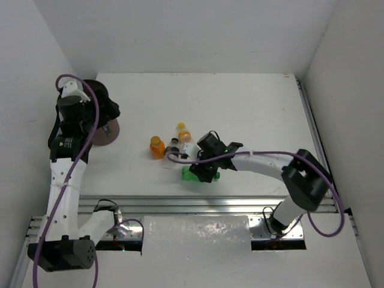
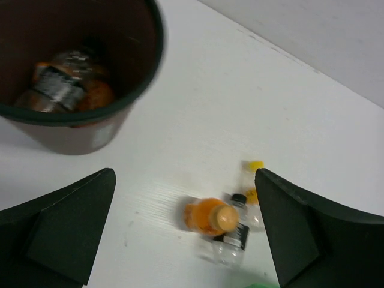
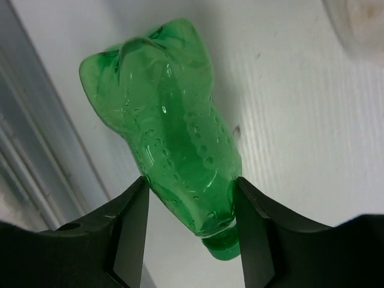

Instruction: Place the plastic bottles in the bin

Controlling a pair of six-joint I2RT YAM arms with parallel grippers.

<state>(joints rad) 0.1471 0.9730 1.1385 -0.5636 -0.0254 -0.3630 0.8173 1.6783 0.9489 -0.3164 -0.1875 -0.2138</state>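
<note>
A green plastic bottle lies on its side near the table's front edge. My right gripper is shut on its shoulder just above the green cap, with both fingers touching it. Behind it an orange bottle stands, and a clear black-capped bottle and a yellow-capped bottle lie on their sides. The dark brown bin at the left holds orange and clear bottles. My left gripper hangs open beside the bin, with nothing between its fingers.
A metal rail runs along the table's front edge, close to the green bottle. White walls enclose the table at the back and on both sides. A purple cable trails along the right arm.
</note>
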